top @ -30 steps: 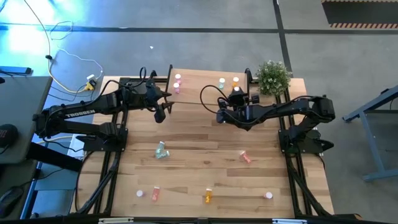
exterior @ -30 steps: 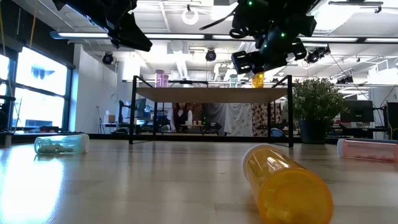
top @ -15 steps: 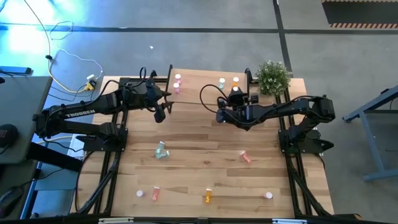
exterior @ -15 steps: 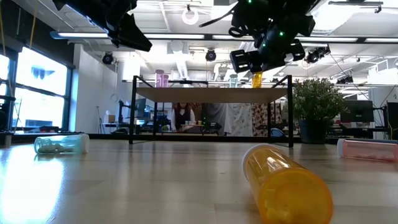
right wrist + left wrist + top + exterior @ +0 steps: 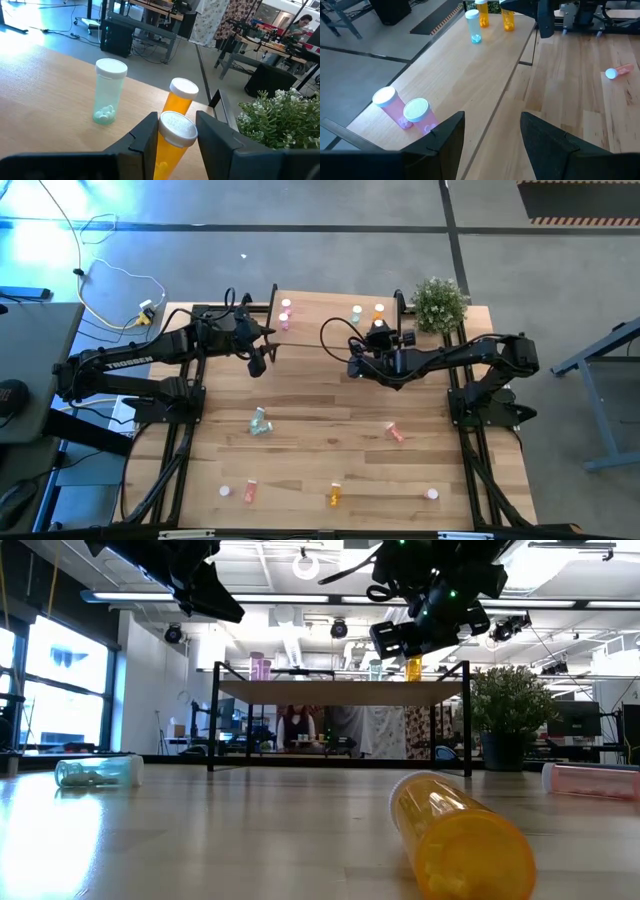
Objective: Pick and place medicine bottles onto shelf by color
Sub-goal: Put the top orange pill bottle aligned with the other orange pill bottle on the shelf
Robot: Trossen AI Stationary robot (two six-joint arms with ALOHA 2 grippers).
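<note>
Light wood planks make the table (image 5: pixel 330 415), and we see the shelf (image 5: pixel 335 312) at its far edge, between the two dark arms. On the left arm (image 5: pixel 125 362) we read the white word "TROSSEN". The left gripper (image 5: pixel 492 132) hangs before the shelf's left end with its fingers spread and nothing between them, near two pink bottles (image 5: pixel 402 110). The right gripper (image 5: pixel 172 131) is at the shelf's right end, pinching an orange bottle (image 5: pixel 172 137). Beside it stand a second orange bottle (image 5: pixel 181 97) and a pale green bottle (image 5: pixel 109 90). More bottles lie on the table, one orange (image 5: pixel 455 830).
</note>
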